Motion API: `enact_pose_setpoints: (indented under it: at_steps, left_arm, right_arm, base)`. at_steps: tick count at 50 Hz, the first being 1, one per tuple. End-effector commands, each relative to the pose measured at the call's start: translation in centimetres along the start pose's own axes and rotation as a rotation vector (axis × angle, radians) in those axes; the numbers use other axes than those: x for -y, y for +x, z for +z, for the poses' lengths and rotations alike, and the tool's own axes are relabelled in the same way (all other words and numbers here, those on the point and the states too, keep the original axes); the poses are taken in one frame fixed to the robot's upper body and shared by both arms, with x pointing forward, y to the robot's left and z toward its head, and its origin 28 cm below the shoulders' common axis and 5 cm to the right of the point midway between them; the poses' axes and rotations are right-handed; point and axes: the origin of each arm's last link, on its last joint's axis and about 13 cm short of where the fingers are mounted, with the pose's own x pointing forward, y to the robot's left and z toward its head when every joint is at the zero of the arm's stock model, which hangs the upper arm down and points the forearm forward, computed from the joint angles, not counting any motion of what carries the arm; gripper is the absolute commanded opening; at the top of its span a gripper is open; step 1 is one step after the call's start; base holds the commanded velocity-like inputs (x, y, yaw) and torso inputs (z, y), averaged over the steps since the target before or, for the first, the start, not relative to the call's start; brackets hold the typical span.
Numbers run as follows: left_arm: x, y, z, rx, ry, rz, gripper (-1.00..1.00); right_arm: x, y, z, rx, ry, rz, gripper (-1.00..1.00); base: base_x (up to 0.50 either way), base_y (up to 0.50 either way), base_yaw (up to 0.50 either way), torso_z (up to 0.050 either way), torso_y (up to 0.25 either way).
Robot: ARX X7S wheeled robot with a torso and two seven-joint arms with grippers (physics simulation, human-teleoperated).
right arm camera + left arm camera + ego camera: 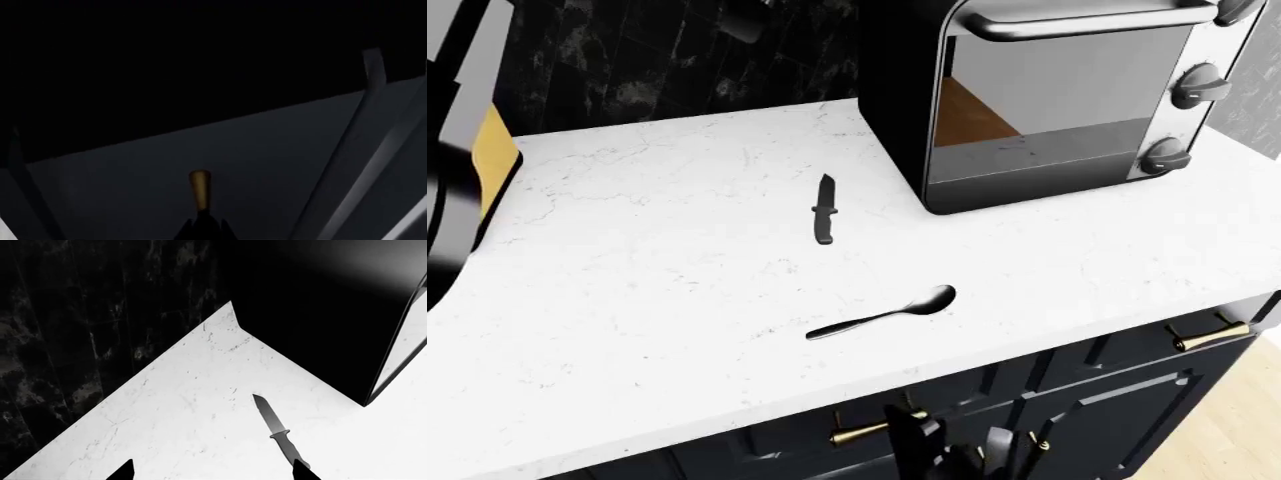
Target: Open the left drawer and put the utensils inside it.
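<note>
The knife [823, 208] lies on the white counter [641, 290] beside the toaster oven, and the spoon [888, 313] lies nearer the front edge. In the left wrist view my left gripper [215, 471] hovers open over the counter. The knife [279, 432] has its handle end close to one fingertip [303, 471], and nothing is held. Below the counter edge, my right gripper [954, 450] is at the brass handle [861, 432] of the left drawer [787, 450], whose front looks closed. In the right wrist view the fingertips [205, 227] sit close together around that handle [199, 192].
A big black toaster oven [1054, 90] stands at the back right of the counter, its side [320, 315] close to the knife. A dark marble wall [667, 60] runs behind. Another brass handle [1212, 335] sits further right. A dark shape [447, 150] fills the left edge.
</note>
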Motion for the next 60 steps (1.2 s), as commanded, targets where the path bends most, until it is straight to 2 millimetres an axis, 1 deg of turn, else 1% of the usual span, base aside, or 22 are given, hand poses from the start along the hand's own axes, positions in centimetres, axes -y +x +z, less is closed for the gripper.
enact_pose_setpoints:
  at_steps: [1,5,26,28,31,32,35,41,45,47,48,49,50,51,52,54,60]
  left_arm:
    - [0.0,0.0,0.0,-0.002,-0.001,0.003,1.0]
    - [0.0,0.1,-0.1,-0.003,-0.002,0.0,1.0]
    - [0.0,0.1,-0.1,-0.003,-0.002,0.0,1.0]
    - [0.0,0.2,-0.1,-0.006,-0.003,-0.002,1.0]
    - [0.1,0.4,-0.2,-0.009,-0.002,-0.004,1.0]
    - [0.1,0.4,-0.2,-0.009,-0.002,-0.006,1.0]
    - [0.1,0.4,-0.3,-0.008,-0.005,-0.007,1.0]
    - [0.2,0.4,-0.3,-0.007,-0.007,-0.009,1.0]
    - [0.2,0.2,-0.2,-0.006,-0.005,-0.007,1.0]
    - [0.2,0.2,-0.2,-0.005,-0.004,-0.008,1.0]
    - [0.2,0.7,-0.4,-0.017,-0.01,-0.001,1.0]
    - [0.1,0.6,-0.4,-0.017,-0.01,0.001,1.0]
    - [0.1,0.5,-0.4,-0.016,-0.009,0.001,1.0]
    - [0.1,0.4,-0.3,-0.012,-0.01,0.002,1.0]
    - [0.1,0.3,-0.2,-0.01,-0.011,0.001,1.0]
    - [0.2,0.2,-0.2,-0.008,-0.008,0.0,1.0]
    - [0.3,0.2,-0.1,-0.006,-0.006,-0.001,1.0]
  right_arm:
    - [0.2,-0.2,0.3,0.02,-0.039,-0.043,-1.0]
    - [-0.2,-0.3,0.2,0.011,-0.075,-0.05,-1.0]
    - [-0.2,-0.3,0.2,0.011,-0.075,-0.05,-1.0]
    - [0.0,-1.1,-0.1,0.016,-0.055,-0.044,-1.0]
    - [-0.3,-3.2,-0.8,0.028,-0.049,-0.053,-1.0]
    - [-0.3,-3.6,-1.0,0.031,-0.044,-0.05,-1.0]
    - [-0.6,-6.4,-1.8,0.045,-0.036,-0.032,-1.0]
    - [-1.2,-9.6,-3.1,0.054,-0.044,-0.033,-1.0]
    - [-1.3,-12.0,-4.3,0.064,-0.054,-0.032,-1.0]
    - [-1.3,-12.6,-4.6,0.068,-0.055,-0.027,-1.0]
    - [-2.0,-15.4,-4.4,0.242,-0.135,0.096,-1.0]
    - [-0.5,-19.1,-6.8,0.226,-0.086,0.052,-1.0]
    - [-0.2,-21.8,-8.5,0.195,-0.044,-0.027,-1.0]
    - [-0.3,-22.5,-9.0,0.196,-0.038,-0.025,-1.0]
    - [-0.3,-22.9,-8.9,0.229,-0.052,-0.023,-1.0]
    - [-0.1,-23.6,-9.3,0.236,-0.05,-0.011,-1.0]
    - [0.2,-25.1,-10.5,0.239,-0.05,0.021,-1.0]
  base:
    - [0.0,0.0,0.0,0.0,0.0]
    - [0.0,0.0,0.0,0.0,0.0]
    - [0.0,0.0,0.0,0.0,0.0]
    - [0.0,0.0,0.0,0.0,0.0]
    - [0.0,0.0,0.0,0.0,0.0]
    - [0.0,0.0,0.0,0.0,0.0]
    - [0.0,0.0,0.0,0.0,0.0]
    - [0.0,0.0,0.0,0.0,0.0]
    - [0.0,0.0,0.0,0.0,0.002]
    - [0.0,0.0,0.0,0.0,0.0]
    - [0.0,0.0,0.0,0.0,0.0]
    - [0.0,0.0,0.0,0.0,0.0]
    - [0.0,0.0,0.0,0.0,0.01]
    - [0.0,0.0,0.0,0.0,0.0]
    - [0.0,0.0,0.0,0.0,0.0]
    - [0.0,0.0,0.0,0.0,0.0]
    - [0.0,0.0,0.0,0.0,0.002]
